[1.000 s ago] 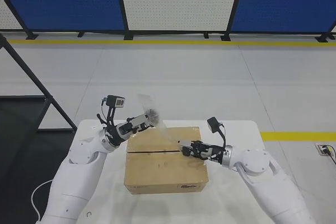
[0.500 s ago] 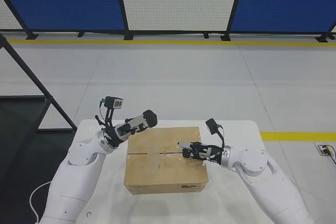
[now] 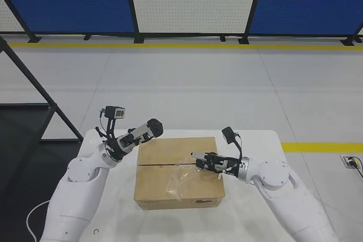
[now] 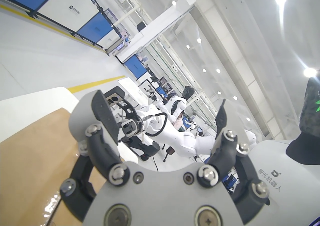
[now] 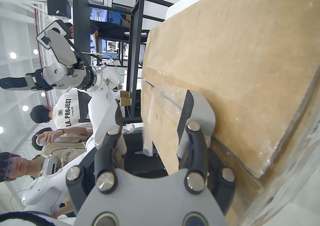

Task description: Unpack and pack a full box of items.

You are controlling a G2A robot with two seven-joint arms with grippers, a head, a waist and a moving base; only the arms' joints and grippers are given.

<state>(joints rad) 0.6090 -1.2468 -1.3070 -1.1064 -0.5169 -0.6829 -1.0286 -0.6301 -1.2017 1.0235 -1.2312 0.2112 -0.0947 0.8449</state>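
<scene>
White table (image 3: 260, 145) on pale floor (image 3: 199, 85), cardboard box (image 3: 154, 181) atop; left fingers (image 4: 102, 111) and right fingers (image 5: 200, 111) apart, empty.

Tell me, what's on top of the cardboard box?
A crumpled strip of clear tape lies on the box, across its shut flaps, near the right gripper. The shut flaps hide whatever is inside.

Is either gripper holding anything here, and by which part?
Nothing. The left gripper is open and empty; the right gripper is open too, loose clear tape lying on the box beside its fingers, unpinched.

Small dark print (image 3: 199, 200) on box (image 3: 160, 175) front edge, illegible.
</scene>
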